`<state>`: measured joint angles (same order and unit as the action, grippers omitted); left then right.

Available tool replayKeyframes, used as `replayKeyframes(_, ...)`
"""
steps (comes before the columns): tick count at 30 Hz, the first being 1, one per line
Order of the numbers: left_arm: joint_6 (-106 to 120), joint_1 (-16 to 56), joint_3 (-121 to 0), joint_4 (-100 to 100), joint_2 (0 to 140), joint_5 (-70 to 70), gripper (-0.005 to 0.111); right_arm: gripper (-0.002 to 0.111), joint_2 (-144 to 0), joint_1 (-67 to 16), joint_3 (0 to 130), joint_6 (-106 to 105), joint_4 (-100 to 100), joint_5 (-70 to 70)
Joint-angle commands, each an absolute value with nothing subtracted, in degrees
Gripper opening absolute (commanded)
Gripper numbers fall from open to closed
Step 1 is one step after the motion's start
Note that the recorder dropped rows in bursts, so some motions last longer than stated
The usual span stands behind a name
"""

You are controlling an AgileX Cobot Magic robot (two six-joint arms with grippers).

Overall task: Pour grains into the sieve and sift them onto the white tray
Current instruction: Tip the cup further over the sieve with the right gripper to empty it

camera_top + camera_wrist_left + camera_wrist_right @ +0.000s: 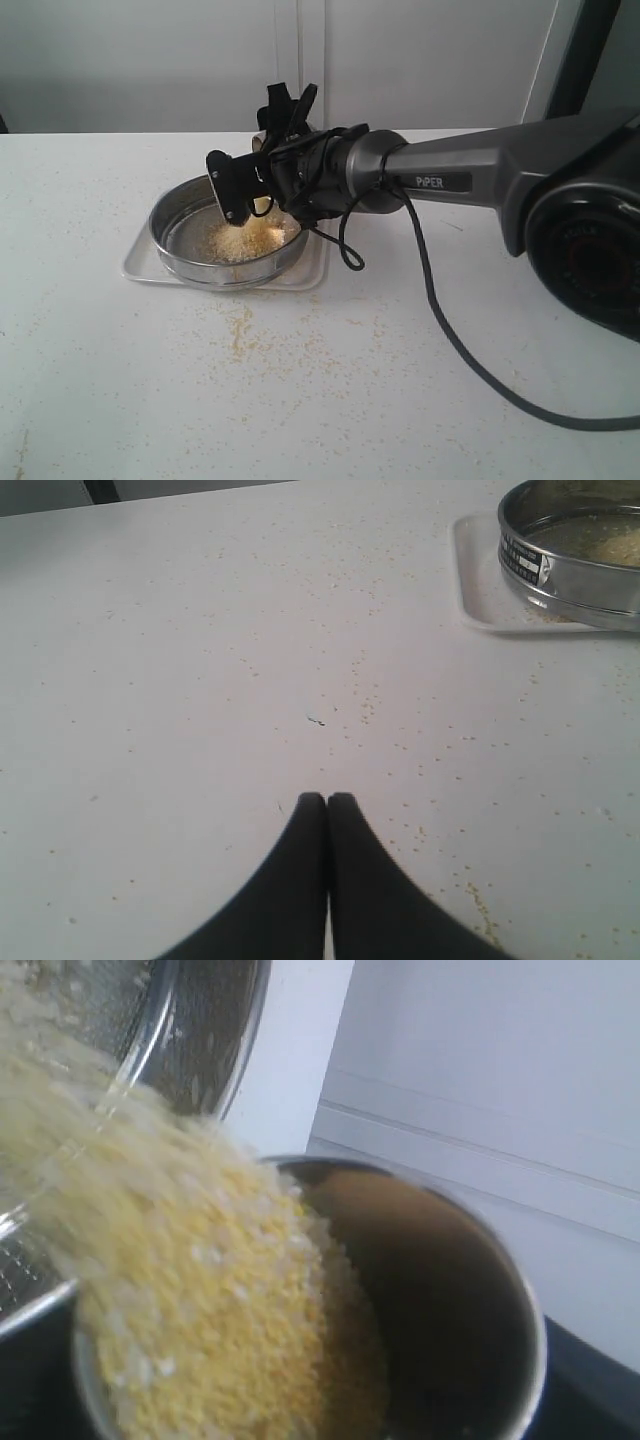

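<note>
The sieve (pixel 200 268) stands on the white tray (pixel 140 270), with a heap of grains (pixel 240 242) on its mesh. My right gripper (pixel 258 195) hangs over the sieve's right side, shut on a small steel cup (pixel 450 1290) that is tilted toward the sieve. Yellow and whitish grains (pixel 220 1290) stream over the cup's lip onto the mesh of the sieve (pixel 215 1020). The right fingers themselves are hidden in the wrist view. My left gripper (pixel 327 800) is shut and holds nothing, low over the table and well apart from the sieve (pixel 570 575) and tray (pixel 480 610).
Spilled grains (pixel 240 335) are scattered on the white table in front of the tray. The right arm's black cable (pixel 440 330) loops across the table on the right. A pale wall runs behind the table.
</note>
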<state>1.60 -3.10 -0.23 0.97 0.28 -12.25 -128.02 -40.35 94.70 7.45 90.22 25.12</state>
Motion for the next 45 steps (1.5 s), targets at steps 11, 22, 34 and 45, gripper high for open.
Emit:
replayKeyframes(11,1.52,-3.26,0.0,1.44,0.0,-12.09,0.0,0.0,-127.39,-41.62,95.33,4.7,91.11,30.59)
replayKeyframes(22,1.52,-3.26,0.0,1.44,0.0,-12.09,0.0,0.0,-127.39,-42.56,95.33,2.85,91.11,33.69)
replayKeyframes(34,1.52,-3.26,0.0,1.44,0.0,-12.09,0.0,0.0,-127.39,-44.18,95.33,2.57,93.83,38.2)
replayKeyframes(45,1.52,-3.26,0.0,1.44,0.0,-12.09,0.0,0.0,-127.49,-45.8,95.33,2.8,98.94,42.35)
